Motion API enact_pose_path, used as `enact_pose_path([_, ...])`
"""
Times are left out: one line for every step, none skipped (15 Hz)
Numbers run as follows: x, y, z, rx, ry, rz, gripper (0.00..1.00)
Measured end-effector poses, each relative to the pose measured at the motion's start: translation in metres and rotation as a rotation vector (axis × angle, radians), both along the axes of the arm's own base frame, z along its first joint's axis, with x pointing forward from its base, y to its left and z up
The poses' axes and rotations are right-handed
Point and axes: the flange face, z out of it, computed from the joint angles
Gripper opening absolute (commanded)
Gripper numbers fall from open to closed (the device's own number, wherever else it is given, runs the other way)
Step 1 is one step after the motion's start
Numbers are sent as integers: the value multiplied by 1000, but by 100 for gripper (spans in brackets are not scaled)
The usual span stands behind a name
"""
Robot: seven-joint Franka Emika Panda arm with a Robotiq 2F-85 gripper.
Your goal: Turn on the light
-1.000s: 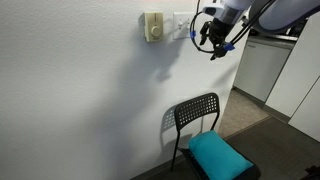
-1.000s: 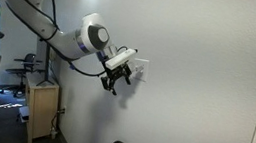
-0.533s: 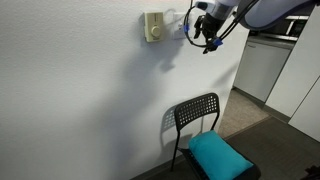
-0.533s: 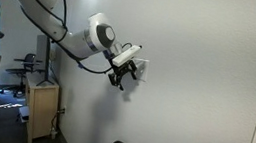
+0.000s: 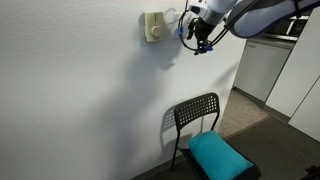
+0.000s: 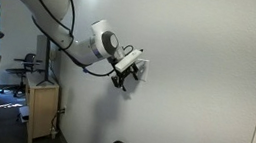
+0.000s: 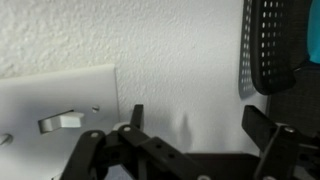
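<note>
No lamp shows. The white switch plate [image 7: 70, 95] is at the left of the wrist view, with a small switch lever [image 7: 58, 122] standing out from it. In both exterior views the plate [image 5: 179, 22] [image 6: 142, 67] is partly hidden behind my gripper. My gripper [image 7: 197, 125] is open and empty, its fingers close to the bare white wall just beside the plate. It shows in both exterior views [image 5: 198, 38] [image 6: 126, 77], right at the wall.
A cream thermostat box [image 5: 153, 27] hangs on the wall beside the switch. A black mesh chair [image 5: 196, 112] with a teal cushion [image 5: 218, 156] stands below; its back shows in the wrist view [image 7: 268, 45]. A wooden cabinet [image 6: 40, 108] stands by the wall.
My gripper has moved along the wall toward the switch plate and closer to the wall. It has stayed open.
</note>
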Motion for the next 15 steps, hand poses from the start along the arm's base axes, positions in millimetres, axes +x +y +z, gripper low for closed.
enact_pose_path([2, 0, 2, -4, -25, 11, 100])
enact_pose_path([4, 0, 4, -11, -48, 17, 100])
enact_pose_path([6, -1, 7, -18, -69, 20, 100])
enact_pose_path([8, -3, 9, -26, -86, 19, 100])
enact_pose_path([10, -4, 11, -33, -100, 14, 100])
enact_pose_path([11, -5, 12, -38, -107, 10, 100])
enact_pose_path([11, -4, 11, -41, -111, 7, 100])
enact_pose_path([11, -3, 10, -44, -116, 3, 100])
enact_pose_path([10, -2, 10, -46, -120, -1, 100])
enact_pose_path([10, -1, 9, -48, -125, -5, 100])
enact_pose_path([10, -1, 8, -50, -131, -10, 100])
enact_pose_path([9, 1, 7, -54, -138, -15, 100])
enact_pose_path([9, 2, 6, -60, -146, -19, 100])
enact_pose_path([8, 3, 4, -69, -155, -22, 100])
enact_pose_path([8, 4, 3, -77, -164, -25, 100])
